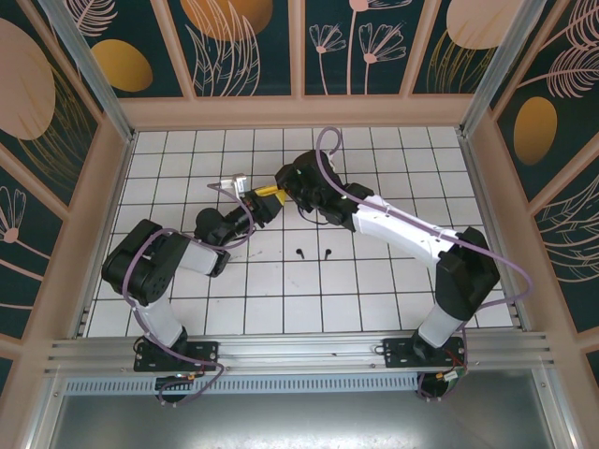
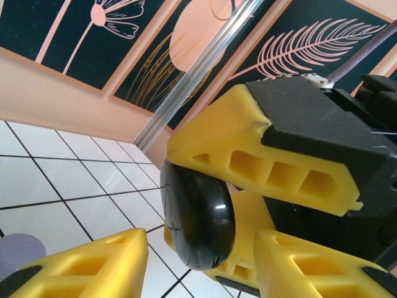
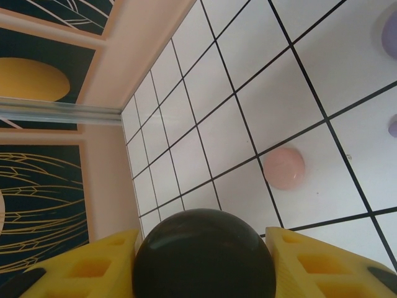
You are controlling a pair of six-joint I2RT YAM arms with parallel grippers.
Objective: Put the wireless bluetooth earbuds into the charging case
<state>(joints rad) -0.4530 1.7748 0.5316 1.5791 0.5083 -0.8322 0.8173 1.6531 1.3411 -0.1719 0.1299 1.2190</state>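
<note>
Two black earbuds (image 1: 299, 253) lie loose on the white-tiled worktop (image 1: 374, 299), seen from above. The wrist views show the glossy, rounded black charging case (image 3: 203, 254) clamped between the right fingers (image 3: 322, 264). The yellow ribbed left fingers (image 2: 87, 267) flank it, and I cannot tell whether they grip. A matte pink round object (image 3: 284, 167) lies nearby. The walls carry floral panels (image 1: 248, 42).

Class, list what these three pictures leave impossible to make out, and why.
Black case, right wrist view: lower part cut off by the bottom edge.
Black earbuds, top view: too small for detail.
Upper lilac shape, right wrist view: cut by the right edge, identity unclear.
</note>
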